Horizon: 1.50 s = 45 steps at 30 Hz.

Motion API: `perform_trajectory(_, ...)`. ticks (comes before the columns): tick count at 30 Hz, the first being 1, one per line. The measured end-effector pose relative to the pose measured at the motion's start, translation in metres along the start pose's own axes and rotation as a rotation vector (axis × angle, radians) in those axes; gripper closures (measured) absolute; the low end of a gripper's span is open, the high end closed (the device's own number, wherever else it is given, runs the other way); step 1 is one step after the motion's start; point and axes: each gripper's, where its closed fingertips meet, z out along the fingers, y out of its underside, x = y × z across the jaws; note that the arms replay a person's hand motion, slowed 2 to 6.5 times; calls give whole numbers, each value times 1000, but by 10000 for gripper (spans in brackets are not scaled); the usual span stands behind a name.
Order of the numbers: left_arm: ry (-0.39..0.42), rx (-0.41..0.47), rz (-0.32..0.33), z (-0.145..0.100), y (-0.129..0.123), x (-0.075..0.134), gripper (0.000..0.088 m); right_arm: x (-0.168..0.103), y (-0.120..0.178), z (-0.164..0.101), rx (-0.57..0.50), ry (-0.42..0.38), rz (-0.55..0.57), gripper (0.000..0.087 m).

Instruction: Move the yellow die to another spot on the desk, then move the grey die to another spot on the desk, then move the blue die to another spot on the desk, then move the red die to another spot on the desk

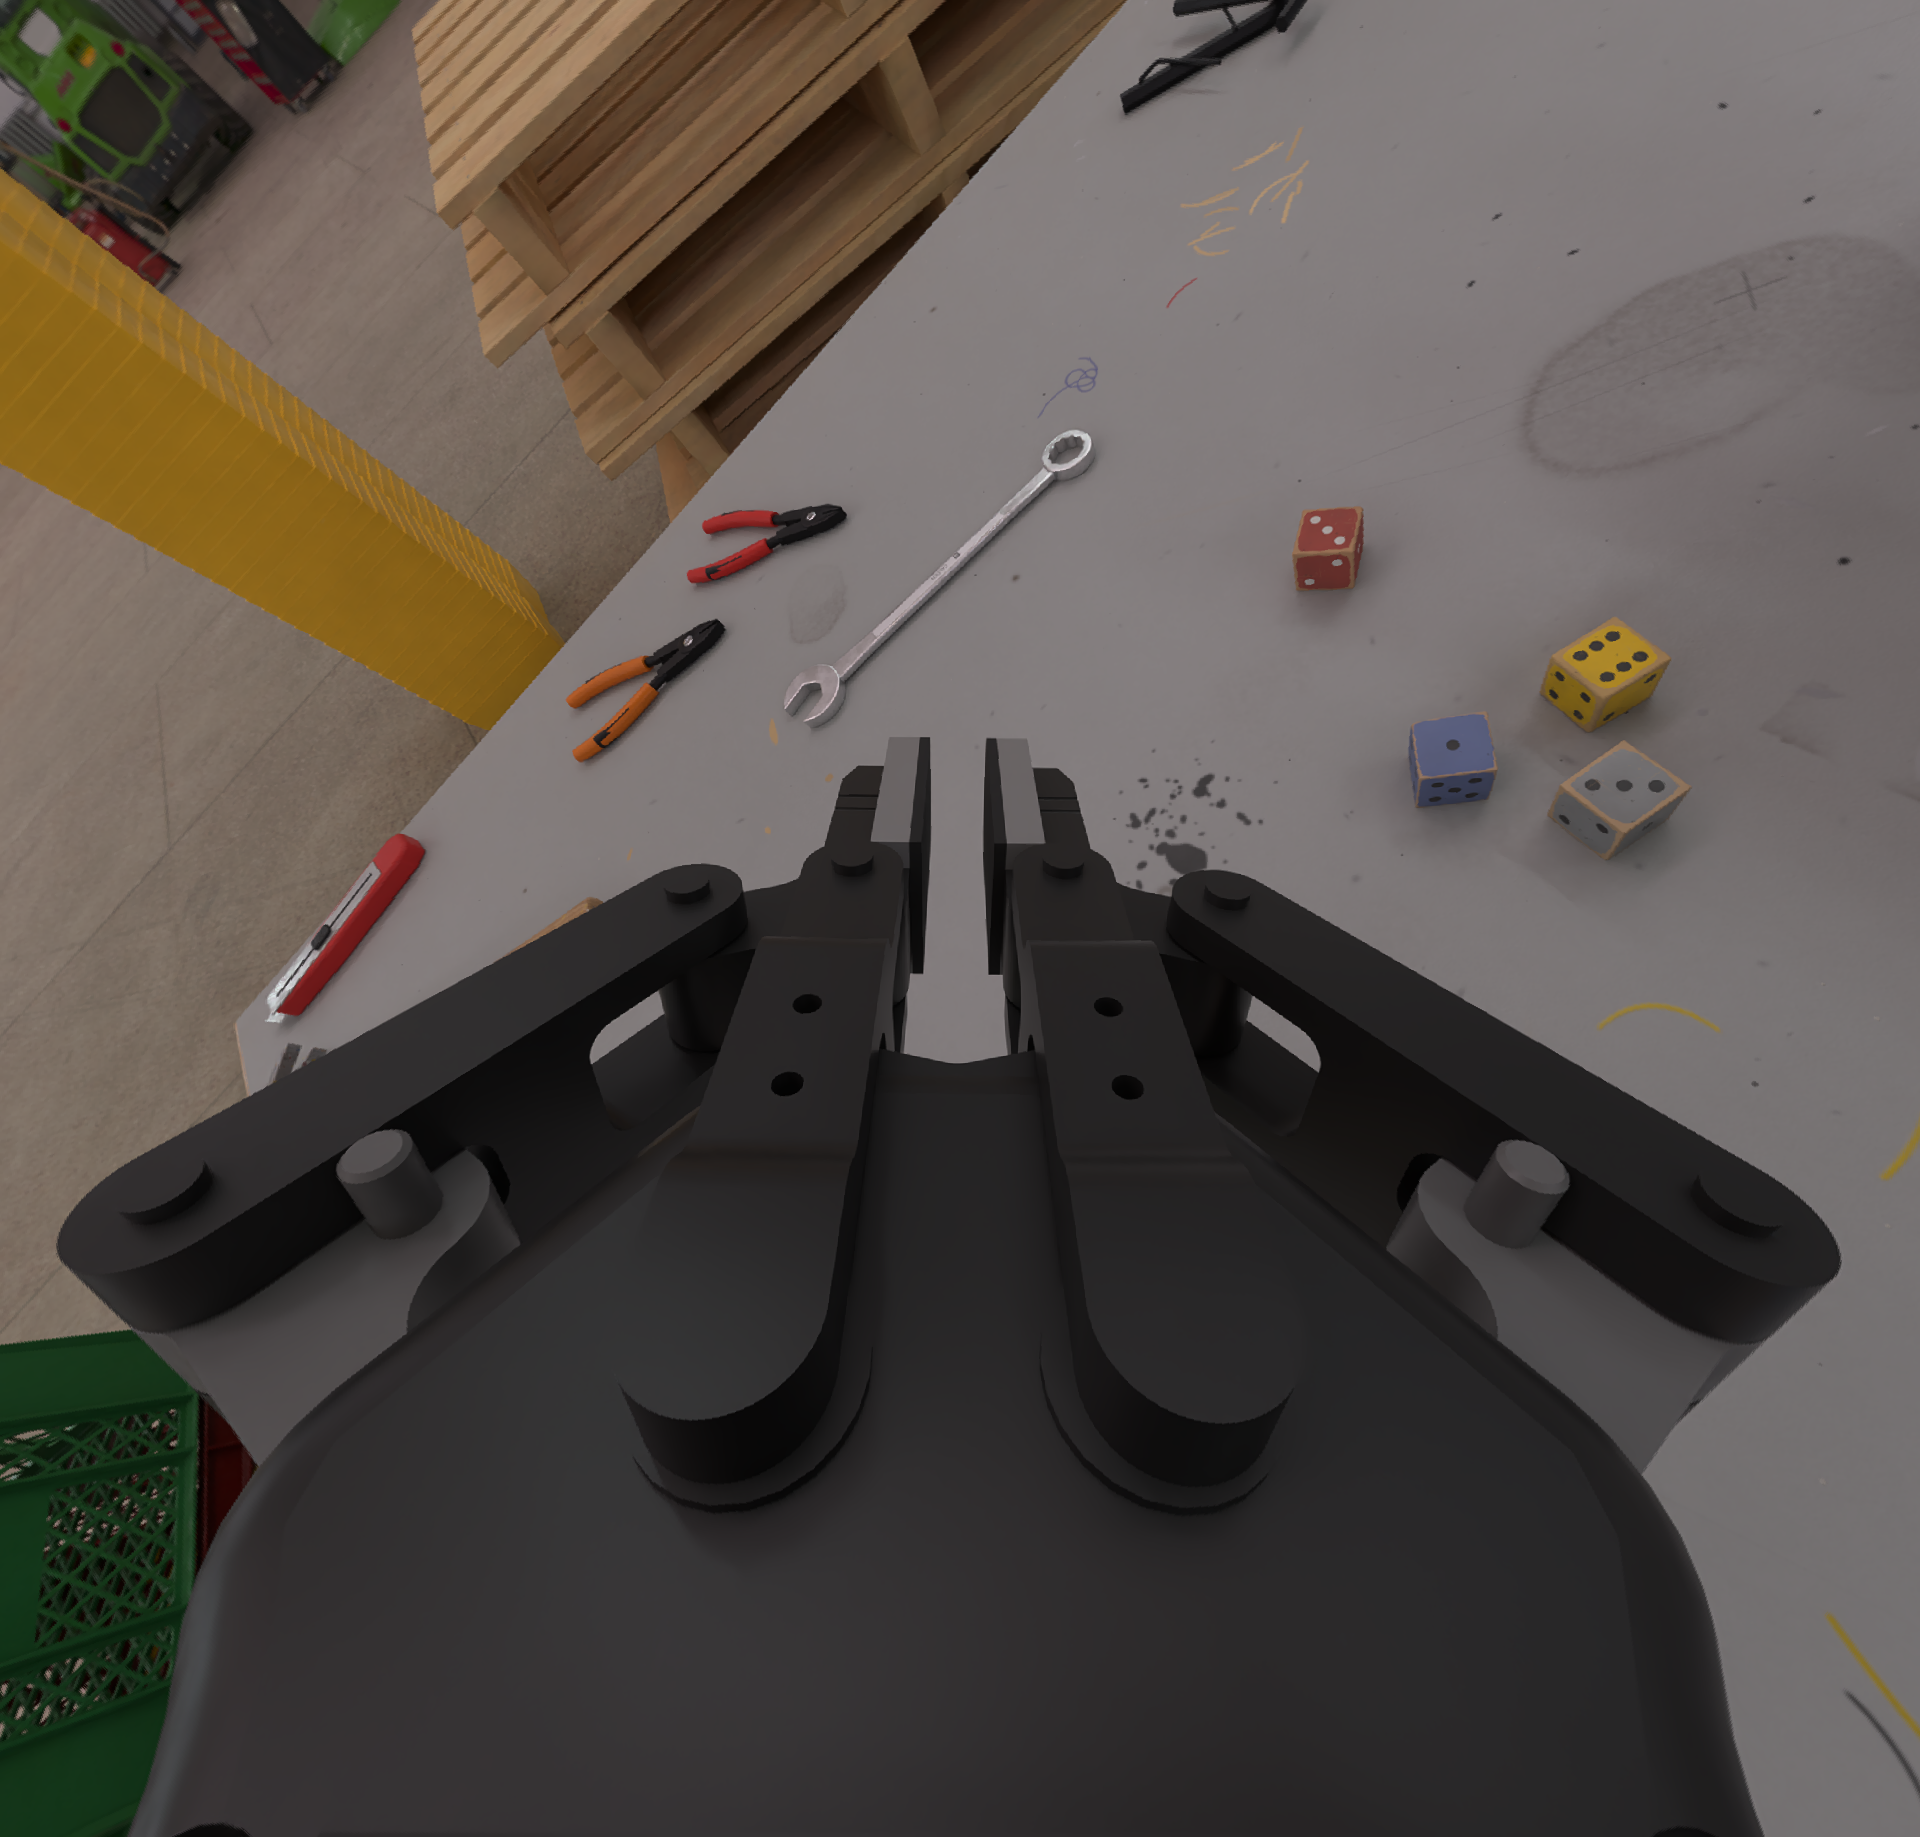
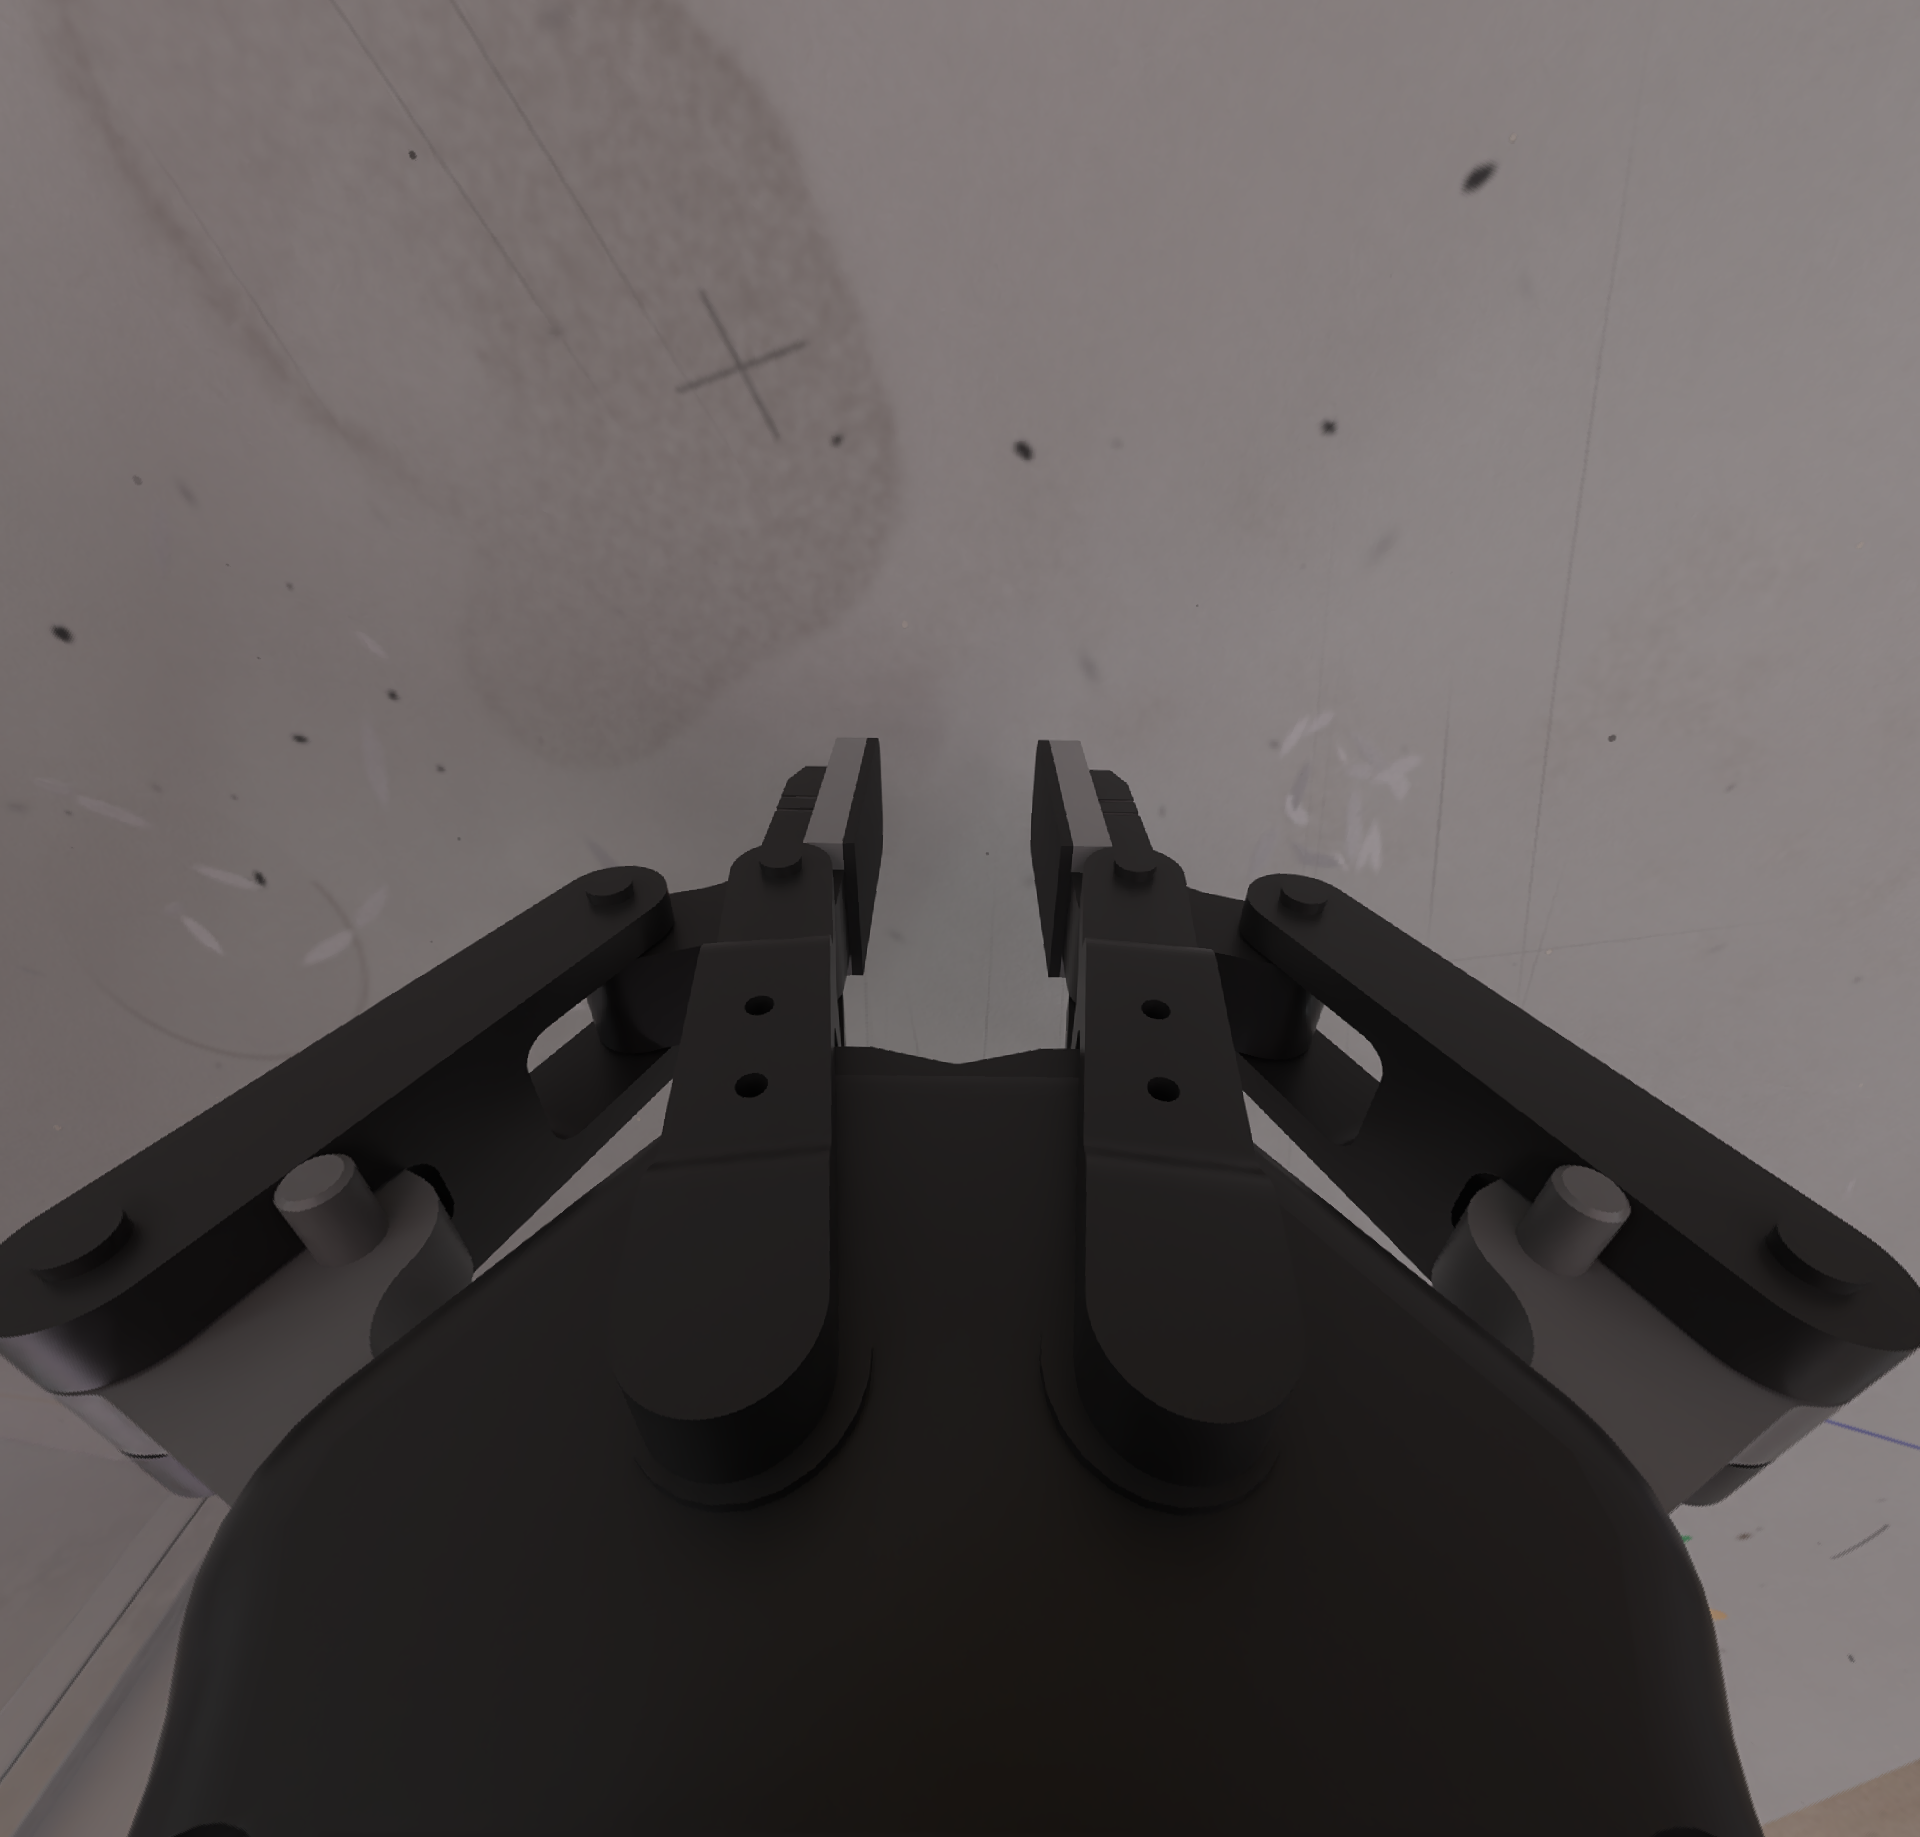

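Observation:
In the left wrist view four dice lie on the grey desk point(image 1: 1351, 1060), right of my left gripper point(image 1: 956, 759). The red die point(image 1: 1327, 548) sits farthest away. The yellow die point(image 1: 1603, 673), the blue die point(image 1: 1451, 759) and the grey die point(image 1: 1617, 798) form a close cluster. My left gripper hovers above the desk with its jaws nearly together, a narrow slit between them and nothing in it. My right gripper point(image 2: 956, 764) is open and empty over bare desk point(image 2: 1351, 333); no die shows in the right wrist view.
A silver wrench point(image 1: 935, 579), red-handled pliers point(image 1: 764, 538), orange-handled pliers point(image 1: 639, 686) and a red utility knife point(image 1: 348, 923) lie near the desk's left edge. A black folded tool point(image 1: 1221, 37) lies far off. Wooden pallets point(image 1: 727, 156), a yellow barrier point(image 1: 208, 457) and a green crate point(image 1: 83, 1538) stand beyond the edge.

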Motion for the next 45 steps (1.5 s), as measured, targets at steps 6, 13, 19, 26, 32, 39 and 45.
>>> perform_trajectory(6,4,0,0,0,0,1,784,2,0,5,-12,9,-1,610)
perform_trajectory(13,7,-4,1,1,1,1,784,2,-1,10,-9,16,-11,607)
perform_trajectory(19,8,-8,0,1,2,0,784,3,-6,2,26,29,-20,549)
perform_trajectory(26,9,-4,-4,0,1,-1,784,-6,-31,-37,170,37,-34,514)
perform_trajectory(32,6,1,-8,-2,1,-3,784,-42,-69,-95,395,37,-131,513)
perform_trajectory(39,4,-5,-5,-1,2,-4,784,-123,-101,-136,561,-48,-376,516)
perform_trajectory(45,4,-18,1,0,4,-4,784,-186,-103,-116,484,-87,-631,519)
